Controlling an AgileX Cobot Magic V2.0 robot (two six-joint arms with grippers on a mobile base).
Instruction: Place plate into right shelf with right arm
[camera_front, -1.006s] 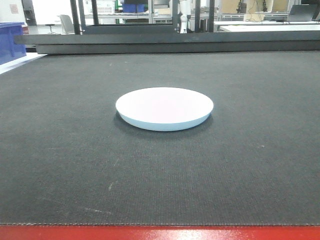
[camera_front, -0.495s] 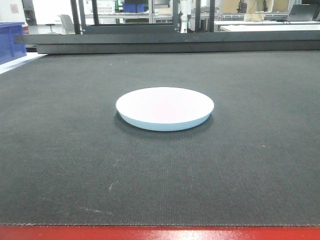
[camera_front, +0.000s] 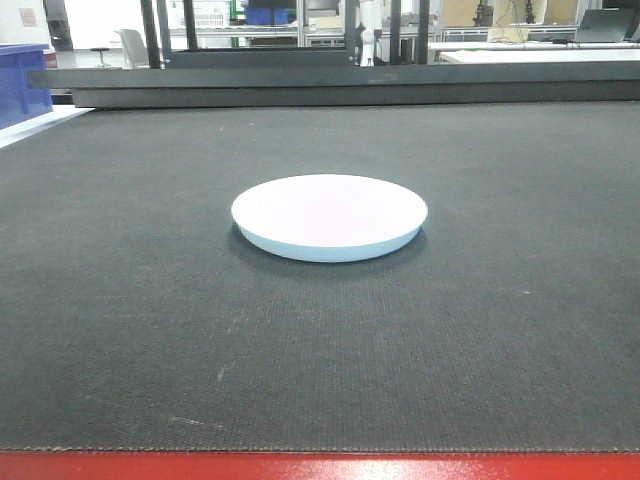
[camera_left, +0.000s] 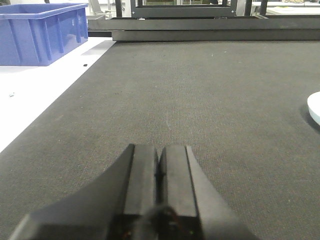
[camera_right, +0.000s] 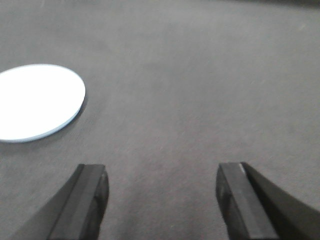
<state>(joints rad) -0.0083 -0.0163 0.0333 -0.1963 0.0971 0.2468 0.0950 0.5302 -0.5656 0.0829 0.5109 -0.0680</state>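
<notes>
plate (camera_front: 329, 215) has not shifted on the mat (camera_front: 500, 340) this past second; your right gripper (camera_right: 162, 176) stands spread, short of it, left gripper (camera_left: 159, 152) pressed together, so pickup is not yet begun.

Work surface and room. A dark woven mat (camera_front: 500, 330) covers the table, whose red edge (camera_front: 320, 467) shows nearest. On the left a white top (camera_left: 45, 100) adjoins the mat and bears a blue bin (camera_left: 40, 32). Beyond a dark rail (camera_front: 340, 85) stand a chair (camera_front: 130, 45) and desks (camera_front: 520, 52) (one carries a laptop (camera_front: 605, 22)) in bright light.
</notes>
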